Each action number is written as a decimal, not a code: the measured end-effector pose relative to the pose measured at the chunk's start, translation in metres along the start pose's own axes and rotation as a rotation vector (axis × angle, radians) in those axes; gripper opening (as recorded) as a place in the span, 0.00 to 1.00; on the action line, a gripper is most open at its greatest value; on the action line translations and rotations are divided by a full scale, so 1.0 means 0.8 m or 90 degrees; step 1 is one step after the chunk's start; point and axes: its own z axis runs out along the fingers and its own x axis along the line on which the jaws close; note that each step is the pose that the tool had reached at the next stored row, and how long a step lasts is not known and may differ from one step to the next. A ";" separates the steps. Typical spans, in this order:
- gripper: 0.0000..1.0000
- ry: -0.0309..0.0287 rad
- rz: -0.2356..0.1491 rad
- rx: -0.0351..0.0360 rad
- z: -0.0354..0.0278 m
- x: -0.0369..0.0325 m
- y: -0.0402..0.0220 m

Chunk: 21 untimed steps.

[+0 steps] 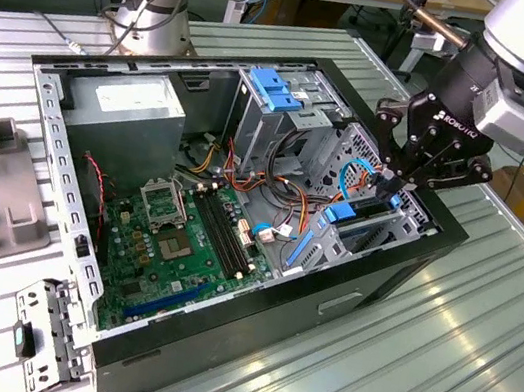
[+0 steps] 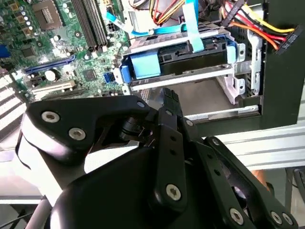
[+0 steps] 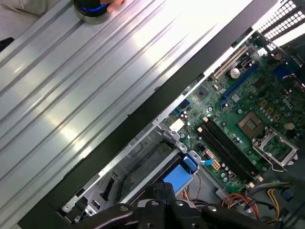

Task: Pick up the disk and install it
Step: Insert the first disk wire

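Blue-railed disk (image 2: 176, 59) just beneath the claw (image 1: 393, 186)

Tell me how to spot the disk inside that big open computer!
Find the open computer case lying on the ribbed metal table and go to its end at the exterior view's right, below the black gripper. The disk is the flat slab resting in the metal bay there. Its blue plastic rails set it apart from the grey box and the tall blue-capped cage.

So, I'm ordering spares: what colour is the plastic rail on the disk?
The rail on the disk is light blue, best seen in the second wrist view.
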 end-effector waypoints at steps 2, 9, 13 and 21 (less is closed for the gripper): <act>0.11 -0.0032 -0.001 0.0142 -0.0004 0.0144 -0.0135; 0.11 -0.0094 -0.003 0.0481 0.0003 0.0143 -0.0134; 0.11 0.0034 -0.004 0.0600 0.0007 0.0145 -0.0136; 0.17 0.0034 -0.004 0.0601 0.0008 0.0144 -0.0136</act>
